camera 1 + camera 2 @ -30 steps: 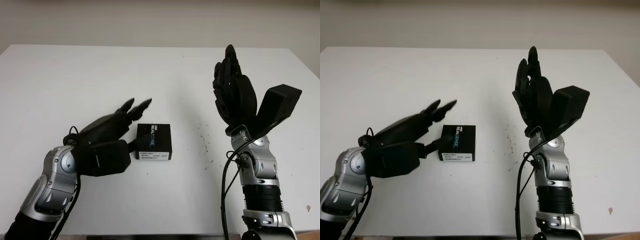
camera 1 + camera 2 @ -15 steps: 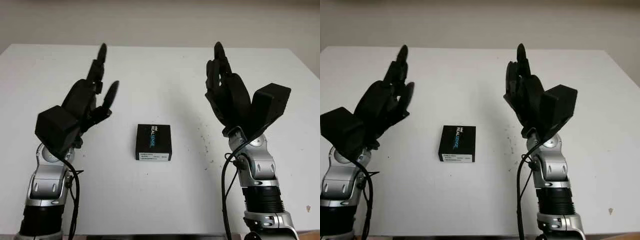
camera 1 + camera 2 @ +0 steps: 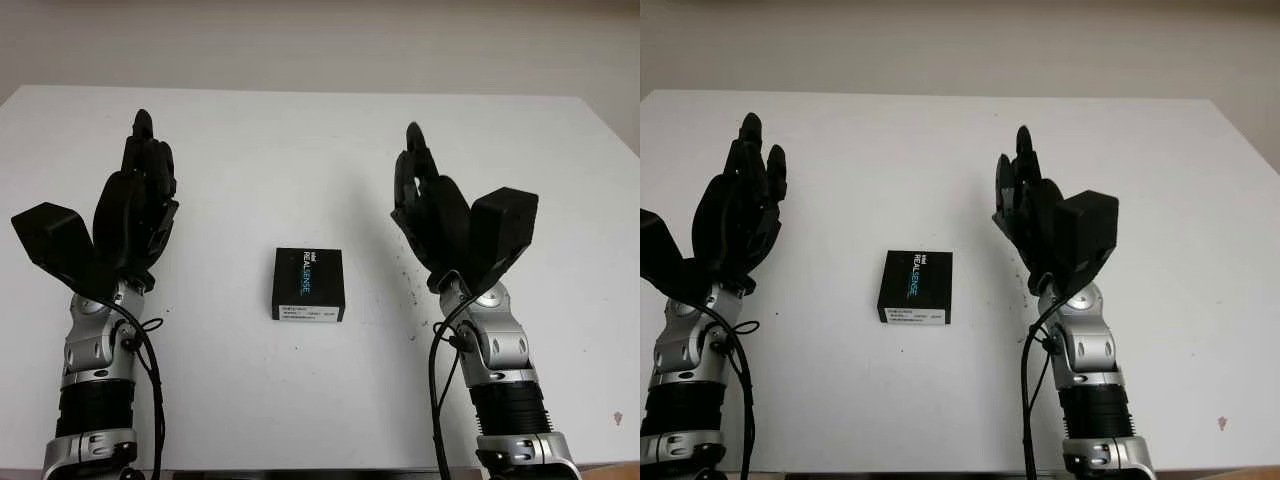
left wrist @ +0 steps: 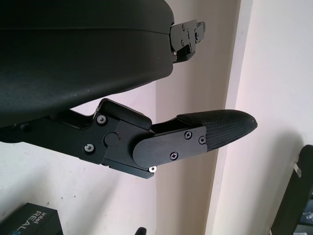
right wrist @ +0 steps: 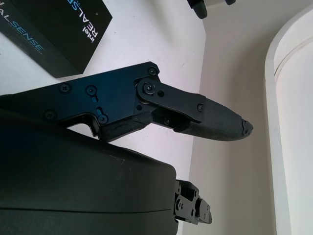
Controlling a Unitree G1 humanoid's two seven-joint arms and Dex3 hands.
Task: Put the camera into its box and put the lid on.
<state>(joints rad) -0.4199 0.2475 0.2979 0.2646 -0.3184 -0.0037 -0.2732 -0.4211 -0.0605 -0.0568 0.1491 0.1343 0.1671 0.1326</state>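
Observation:
A small black box (image 3: 307, 284) with its lid on and white lettering on top lies flat in the middle of the white table (image 3: 320, 140). A corner of the box (image 4: 34, 223) shows in the left wrist view, and its printed top (image 5: 54, 34) shows in the right wrist view. My left hand (image 3: 140, 195) is raised to the left of the box, pointing forward nearly level, open and holding nothing. My right hand (image 3: 430, 205) is raised to the right of the box, pointing forward nearly level, also open and holding nothing. Both hands are well apart from the box.
Small dark specks (image 3: 408, 280) mark the table surface just right of the box. The table's far edge meets a pale wall (image 3: 320, 40).
My left hand has drawn away from the box and swung up to a nearly level, forward-pointing pose at the left. My right hand has shifted slightly left and lower. The box has not moved.

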